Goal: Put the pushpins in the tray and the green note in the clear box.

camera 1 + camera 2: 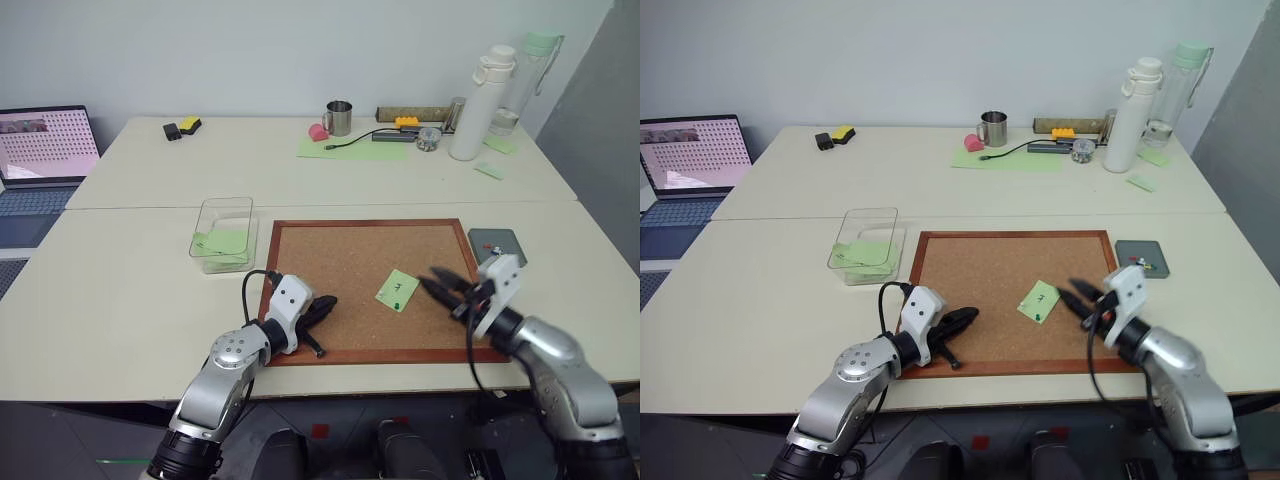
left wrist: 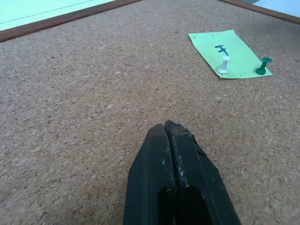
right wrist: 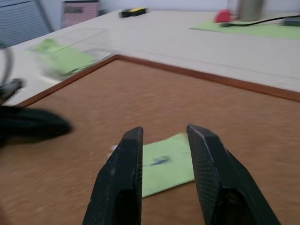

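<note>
Here the green note (image 1: 398, 290) lies flat on the cork board (image 1: 340, 270), right of the board's middle, pinned along its near edge by two pushpins, a white one (image 2: 224, 65) and a green one (image 2: 264, 66) (in the head views only the green head can be made out). The right gripper (image 1: 440, 284) hovers just right of the note, over the board's right edge, pointing leftward at it; its two fingers (image 3: 124, 178) stand clearly apart with nothing between them, and in the right wrist view the note sits just past the fingertips, framed in the gap. The left gripper (image 1: 322, 308) is over the board's near-left part, well apart from the note, its fingers (image 2: 154, 178) pressed tight together and holding nothing; the left wrist view looks across bare cork to the note and its pins. The tray (image 1: 497, 244) rests on the table just off the board's far-right corner, behind the right gripper, with a couple of small coloured specks in it (too small to tell what they are). The clear box (image 1: 225, 233) sits on the table just left of the board's far-left corner, beyond the left gripper, with pale green slips (image 1: 222, 243) lying inside.
</note>
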Controlling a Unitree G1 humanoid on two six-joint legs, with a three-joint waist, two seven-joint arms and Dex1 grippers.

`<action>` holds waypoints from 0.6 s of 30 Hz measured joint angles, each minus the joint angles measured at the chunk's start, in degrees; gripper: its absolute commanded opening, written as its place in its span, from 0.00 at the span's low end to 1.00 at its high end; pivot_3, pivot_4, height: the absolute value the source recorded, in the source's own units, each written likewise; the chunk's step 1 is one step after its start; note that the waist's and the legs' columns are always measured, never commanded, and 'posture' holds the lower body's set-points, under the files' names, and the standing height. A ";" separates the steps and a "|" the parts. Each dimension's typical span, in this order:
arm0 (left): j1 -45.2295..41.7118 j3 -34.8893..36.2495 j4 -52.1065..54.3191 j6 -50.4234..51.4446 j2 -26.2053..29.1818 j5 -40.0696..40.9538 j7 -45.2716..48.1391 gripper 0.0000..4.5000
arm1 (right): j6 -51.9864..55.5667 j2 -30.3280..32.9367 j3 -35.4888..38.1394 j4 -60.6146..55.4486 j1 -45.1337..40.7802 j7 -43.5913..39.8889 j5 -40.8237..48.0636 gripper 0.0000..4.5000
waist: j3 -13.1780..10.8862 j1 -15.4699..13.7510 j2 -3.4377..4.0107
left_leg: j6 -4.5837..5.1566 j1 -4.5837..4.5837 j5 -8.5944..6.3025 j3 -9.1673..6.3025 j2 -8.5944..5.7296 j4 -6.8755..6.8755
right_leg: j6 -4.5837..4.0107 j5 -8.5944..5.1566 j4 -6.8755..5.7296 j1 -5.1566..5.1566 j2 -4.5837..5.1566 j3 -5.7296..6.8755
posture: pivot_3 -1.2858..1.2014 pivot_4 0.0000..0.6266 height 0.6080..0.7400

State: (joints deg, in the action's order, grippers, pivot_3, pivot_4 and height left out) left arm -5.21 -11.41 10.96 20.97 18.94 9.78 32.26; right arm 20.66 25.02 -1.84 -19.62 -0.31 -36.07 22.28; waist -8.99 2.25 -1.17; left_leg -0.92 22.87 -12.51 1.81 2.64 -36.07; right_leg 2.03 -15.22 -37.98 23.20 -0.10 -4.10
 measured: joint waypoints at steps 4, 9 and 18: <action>-0.13 -0.10 0.02 0.00 0.03 0.01 0.56 0.00 | -0.62 -1.53 -4.32 1.30 -0.07 1.19 -3.71 0.33 | 0.01 -0.06 -0.06 | 0.00 0.03 0.00 0.01 -0.03 0.01 | 0.00 -0.01 0.03 0.01 0.01 0.03 | 0.52 0.24 1.00; -0.18 -0.13 0.10 0.00 0.69 -0.02 1.03 0.00 | -3.08 -2.89 -6.88 6.99 -1.42 1.97 -8.12 0.33 | 0.01 -0.07 -0.09 | 0.00 0.02 0.00 0.00 0.00 0.02 | 0.02 0.01 0.01 0.02 -0.03 0.05 | 0.52 0.24 1.00; -0.06 -0.13 0.44 0.35 0.99 0.02 0.95 0.00 | -5.26 -4.28 -6.91 10.09 -3.51 2.29 -9.49 0.25 | 0.05 -0.02 -0.17 | 0.00 0.01 0.00 0.00 0.02 0.03 | 0.04 0.02 0.01 0.02 -0.07 0.05 | 0.52 0.24 1.00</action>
State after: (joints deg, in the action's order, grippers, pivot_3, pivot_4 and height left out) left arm -5.27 -11.53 11.40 21.32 19.93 9.80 33.21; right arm 15.40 20.73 -8.75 -9.52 -3.82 -33.78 12.78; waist -8.94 2.23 -1.34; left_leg -0.92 22.88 -12.52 1.80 2.66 -36.04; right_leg 2.06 -15.20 -37.97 23.22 -0.17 -4.05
